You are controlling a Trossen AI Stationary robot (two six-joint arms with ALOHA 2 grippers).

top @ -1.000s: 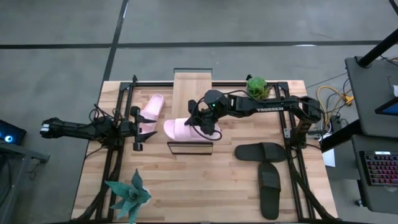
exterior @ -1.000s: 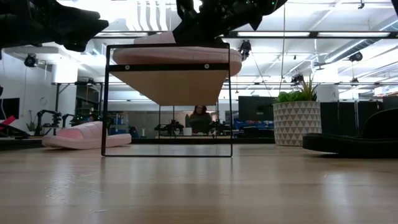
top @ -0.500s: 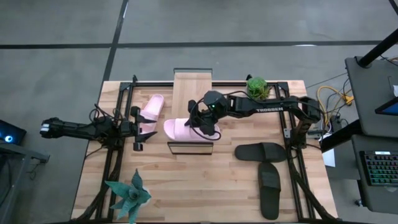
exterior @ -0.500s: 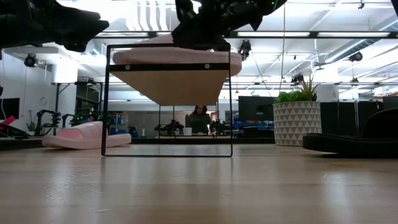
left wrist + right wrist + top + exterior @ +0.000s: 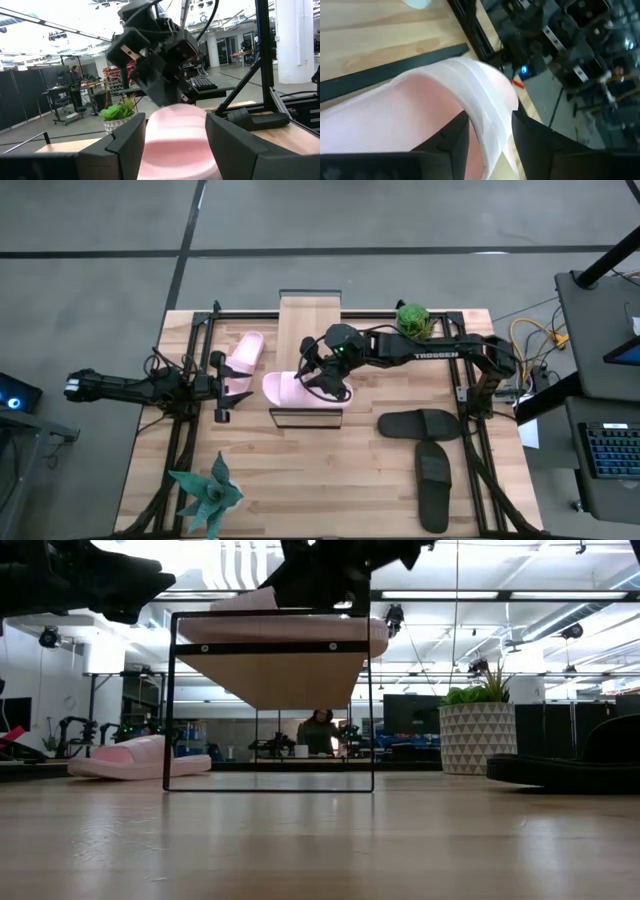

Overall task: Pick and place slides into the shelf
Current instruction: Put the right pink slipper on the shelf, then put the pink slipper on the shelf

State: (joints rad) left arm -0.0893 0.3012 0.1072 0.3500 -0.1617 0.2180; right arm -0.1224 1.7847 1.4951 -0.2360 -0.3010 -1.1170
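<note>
A light pink slide lies on its sole across the near end of the shelf, also seen on the plank in the low view. My right gripper is open just above it, one finger on each side of the slide's strap. The second pink slide lies on the table left of the shelf. Two black slides lie on the table at the near right. My left gripper waits open left of the shelf, pointing at the pink slide. My right gripper comes from above, slanting down, with its fingers standing astride the pink slide's strap. Whether the fingers touch the strap, I cannot tell. The slide rests on the shelf's plank.
A green potted plant stands at the far right beside the shelf. A teal plant stands at the near left corner. Black frame rails run along both table sides. Bare wood lies in front of the shelf.
My right gripper has opened over the pink slide's strap and risen slightly. The slide stays where it was on the shelf's near end.
</note>
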